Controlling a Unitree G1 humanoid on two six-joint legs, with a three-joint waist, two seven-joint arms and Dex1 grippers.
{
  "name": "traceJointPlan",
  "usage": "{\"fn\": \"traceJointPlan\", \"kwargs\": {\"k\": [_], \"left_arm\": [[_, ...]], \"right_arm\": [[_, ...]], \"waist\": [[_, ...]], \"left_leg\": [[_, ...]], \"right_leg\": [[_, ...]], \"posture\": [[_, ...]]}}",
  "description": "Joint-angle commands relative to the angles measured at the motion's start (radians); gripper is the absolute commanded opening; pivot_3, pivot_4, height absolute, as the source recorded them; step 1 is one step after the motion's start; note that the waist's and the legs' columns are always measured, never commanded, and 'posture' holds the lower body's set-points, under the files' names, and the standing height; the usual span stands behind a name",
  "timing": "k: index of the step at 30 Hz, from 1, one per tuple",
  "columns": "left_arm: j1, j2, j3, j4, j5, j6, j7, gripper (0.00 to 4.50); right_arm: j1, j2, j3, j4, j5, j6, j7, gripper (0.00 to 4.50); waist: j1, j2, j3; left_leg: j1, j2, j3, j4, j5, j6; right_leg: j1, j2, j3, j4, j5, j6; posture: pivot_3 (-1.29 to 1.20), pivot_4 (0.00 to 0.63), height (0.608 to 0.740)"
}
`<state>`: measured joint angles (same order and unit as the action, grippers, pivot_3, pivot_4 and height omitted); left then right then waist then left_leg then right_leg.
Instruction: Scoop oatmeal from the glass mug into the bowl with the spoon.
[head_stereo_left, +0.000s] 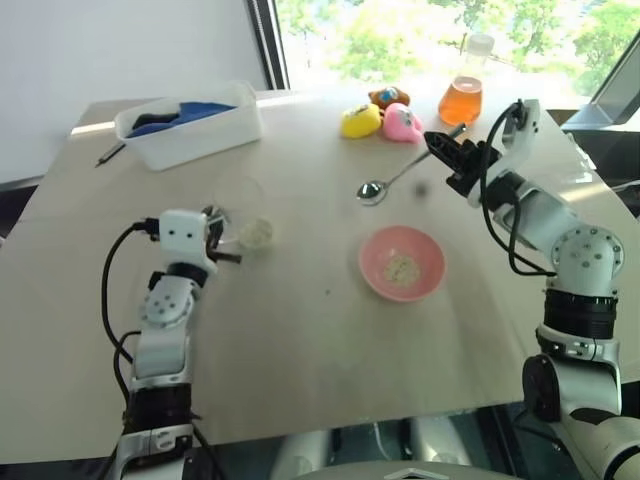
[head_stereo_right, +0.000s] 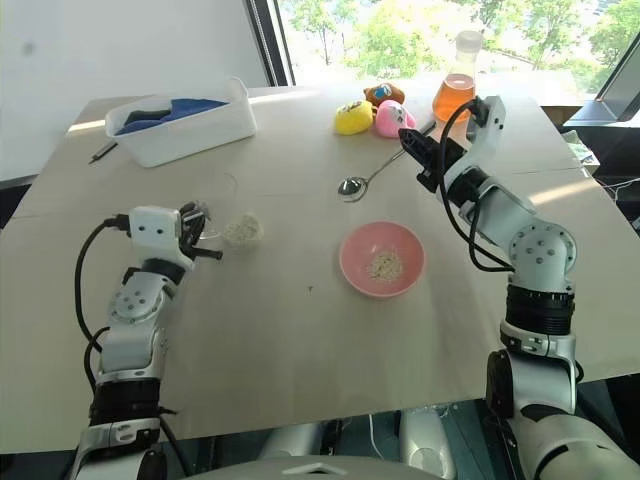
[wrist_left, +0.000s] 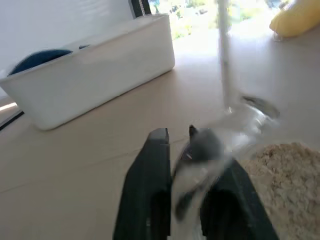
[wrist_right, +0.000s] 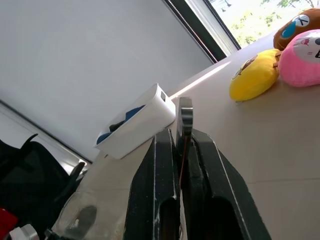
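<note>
Fingers of the left gripper (wrist_left: 186, 150) are pinched on the handle of the glass mug (head_stereo_right: 240, 229), which sits at nine o'clock from the pink bowl (head_stereo_right: 351, 270). Right gripper (head_stereo_left: 447, 152) clamps the spoon (head_stereo_left: 388, 181) by its handle end, holding it in the air at twelve o'clock of the bowl. Some oatmeal (head_stereo_right: 381, 266) already lies in the bowl; more fills the mug. Held so far out on its thin handle, the spoon could twist and spill flakes onto the table (head_stereo_right: 300, 340), or nudge the light mug over.
</note>
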<state>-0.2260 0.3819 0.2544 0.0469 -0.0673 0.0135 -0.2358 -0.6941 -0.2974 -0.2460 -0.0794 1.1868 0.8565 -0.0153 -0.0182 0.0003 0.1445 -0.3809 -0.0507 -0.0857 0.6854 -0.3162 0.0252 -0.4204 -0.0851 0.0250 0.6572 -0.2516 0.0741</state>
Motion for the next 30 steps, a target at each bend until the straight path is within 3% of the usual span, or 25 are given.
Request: {"fn": "traceJointPlan", "kwargs": {"k": [1, 22, 25, 28, 30], "left_arm": [[0.01, 0.005, 0.0, -0.003, 0.002, -0.008, 0.009, 0.16], [0.037, -0.012, -0.014, -0.05, -0.003, 0.001, 0.035, 0.16], [0.053, -0.017, -0.024, -0.073, 0.001, -0.02, 0.03, 0.86], [0.072, -0.02, -0.03, -0.104, 0.015, -0.034, 0.038, 2.1], [0.084, -0.033, -0.024, -0.13, 0.004, -0.014, 0.052, 2.1]], "right_arm": [[0.004, 0.0, -0.019, -0.057, 0.007, -0.002, 0.015, 0.0], [-0.006, 0.027, -0.015, -0.058, -0.028, -0.007, 0.021, 0.0], [-0.007, 0.032, -0.015, -0.057, -0.032, -0.004, 0.023, 0.0], [-0.004, 0.032, -0.014, -0.058, -0.033, 0.0, 0.025, 0.0], [-0.004, 0.032, -0.015, -0.059, -0.033, 0.002, 0.026, 0.0]], "waist": [[-0.005, 0.0, 0.0], [-0.019, 0.0, 0.0], [-0.02, 0.0, 0.0], [-0.02, 0.0, 0.0], [-0.02, 0.0, 0.0]], "left_leg": [[0.0, 0.0, 0.0, 0.0, 0.0, 0.0], [-0.001, 0.0, 0.001, 0.0, 0.0, 0.0], [-0.001, 0.0, 0.001, 0.0, 0.0, 0.0], [-0.001, 0.0, 0.001, 0.0, 0.0, 0.0], [-0.001, 0.0, 0.001, 0.0, 0.0, 0.0]], "right_leg": [[0.0, 0.0, 0.0, 0.0, 0.0, 0.0], [-0.002, 0.0, 0.001, 0.002, 0.0, 0.0], [-0.002, 0.0, 0.001, 0.002, 0.0, 0.0], [-0.003, 0.0, 0.001, 0.002, 0.0, 0.0], [-0.003, 0.0, 0.001, 0.002, 0.0, 0.0]], "posture": [[0.0, 0.15, 0.74], [0.0, 0.15, 0.74], [0.0, 0.15, 0.74], [0.0, 0.15, 0.74], [0.0, 0.15, 0.74]]}}
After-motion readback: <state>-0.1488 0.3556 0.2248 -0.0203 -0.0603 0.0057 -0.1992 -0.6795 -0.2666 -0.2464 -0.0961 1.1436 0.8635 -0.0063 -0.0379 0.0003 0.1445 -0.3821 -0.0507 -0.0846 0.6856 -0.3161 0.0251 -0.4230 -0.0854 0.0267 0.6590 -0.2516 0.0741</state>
